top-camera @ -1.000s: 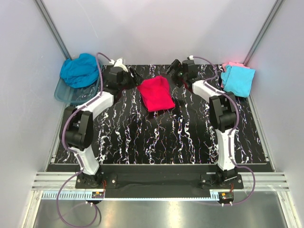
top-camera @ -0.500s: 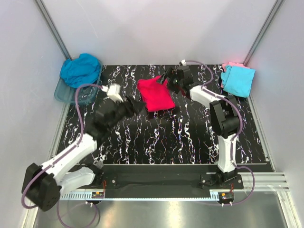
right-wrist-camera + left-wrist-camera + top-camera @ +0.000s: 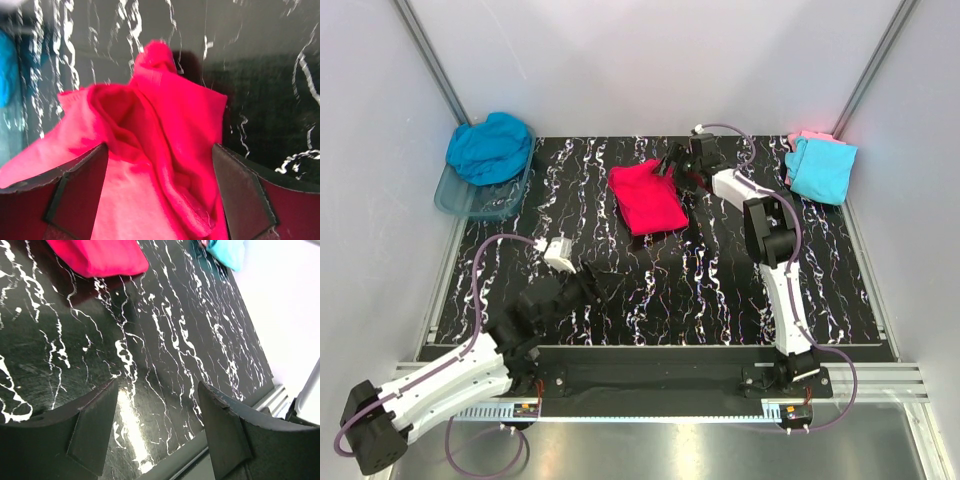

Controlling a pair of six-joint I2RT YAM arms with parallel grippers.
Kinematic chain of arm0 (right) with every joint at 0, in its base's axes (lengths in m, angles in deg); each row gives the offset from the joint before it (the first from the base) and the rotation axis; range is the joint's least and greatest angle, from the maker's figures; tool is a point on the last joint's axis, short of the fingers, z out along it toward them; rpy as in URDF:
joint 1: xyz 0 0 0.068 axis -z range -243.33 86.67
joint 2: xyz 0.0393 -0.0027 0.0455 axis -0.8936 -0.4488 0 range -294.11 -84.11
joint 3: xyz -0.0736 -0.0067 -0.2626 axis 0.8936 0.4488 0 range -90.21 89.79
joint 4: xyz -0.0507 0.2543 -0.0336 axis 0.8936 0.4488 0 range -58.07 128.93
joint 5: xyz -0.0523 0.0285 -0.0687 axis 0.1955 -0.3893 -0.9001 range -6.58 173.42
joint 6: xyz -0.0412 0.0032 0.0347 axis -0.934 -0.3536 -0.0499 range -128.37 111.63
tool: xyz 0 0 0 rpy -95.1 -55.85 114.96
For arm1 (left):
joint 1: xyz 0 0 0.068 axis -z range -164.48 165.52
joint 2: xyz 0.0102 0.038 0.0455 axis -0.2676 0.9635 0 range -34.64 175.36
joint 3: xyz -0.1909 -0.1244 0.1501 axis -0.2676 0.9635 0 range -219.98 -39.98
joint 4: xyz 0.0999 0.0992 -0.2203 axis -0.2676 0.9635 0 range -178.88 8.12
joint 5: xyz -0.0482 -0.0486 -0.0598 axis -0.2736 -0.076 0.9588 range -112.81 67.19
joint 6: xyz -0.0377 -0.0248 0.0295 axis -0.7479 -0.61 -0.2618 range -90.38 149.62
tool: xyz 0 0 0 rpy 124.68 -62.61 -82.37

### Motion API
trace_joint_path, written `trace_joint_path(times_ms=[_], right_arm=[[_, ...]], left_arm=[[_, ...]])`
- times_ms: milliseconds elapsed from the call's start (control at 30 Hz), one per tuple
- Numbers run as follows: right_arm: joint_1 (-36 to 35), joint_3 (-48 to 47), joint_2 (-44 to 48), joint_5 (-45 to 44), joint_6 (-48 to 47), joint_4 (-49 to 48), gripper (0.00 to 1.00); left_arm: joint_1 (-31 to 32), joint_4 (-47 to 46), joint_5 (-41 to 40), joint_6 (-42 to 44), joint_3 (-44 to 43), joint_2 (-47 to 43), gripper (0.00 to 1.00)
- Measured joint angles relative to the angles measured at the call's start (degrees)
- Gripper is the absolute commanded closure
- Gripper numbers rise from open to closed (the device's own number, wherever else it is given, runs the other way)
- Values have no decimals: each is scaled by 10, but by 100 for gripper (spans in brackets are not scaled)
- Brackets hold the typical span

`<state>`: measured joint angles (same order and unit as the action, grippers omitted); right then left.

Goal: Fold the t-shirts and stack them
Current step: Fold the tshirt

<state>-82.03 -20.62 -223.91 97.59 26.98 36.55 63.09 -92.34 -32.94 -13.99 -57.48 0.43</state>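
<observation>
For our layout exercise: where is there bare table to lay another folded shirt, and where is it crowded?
Free: the table's middle, between left arm, right arm and red shirt; also between tub and red shirt. Crowded: the far right corner, with the cyan shirt.

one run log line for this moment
left gripper: open, empty | right gripper: open, straddling pink-red t-shirt | shirt not yet stacked
</observation>
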Motion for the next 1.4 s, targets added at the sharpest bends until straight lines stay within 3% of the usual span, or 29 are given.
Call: trace_joint_path(times_ms=[400, 833, 1400], right_arm=[[-15, -7, 3, 14, -22, 15, 11], [-15, 56, 105, -41, -54, 25, 11], [-16, -34, 9, 6, -55, 39, 15]], left_arm=[[17, -2, -21, 0, 4, 54, 32], [40, -27, -27, -9, 26, 85, 33], [57, -22, -48, -14, 26, 86, 34]])
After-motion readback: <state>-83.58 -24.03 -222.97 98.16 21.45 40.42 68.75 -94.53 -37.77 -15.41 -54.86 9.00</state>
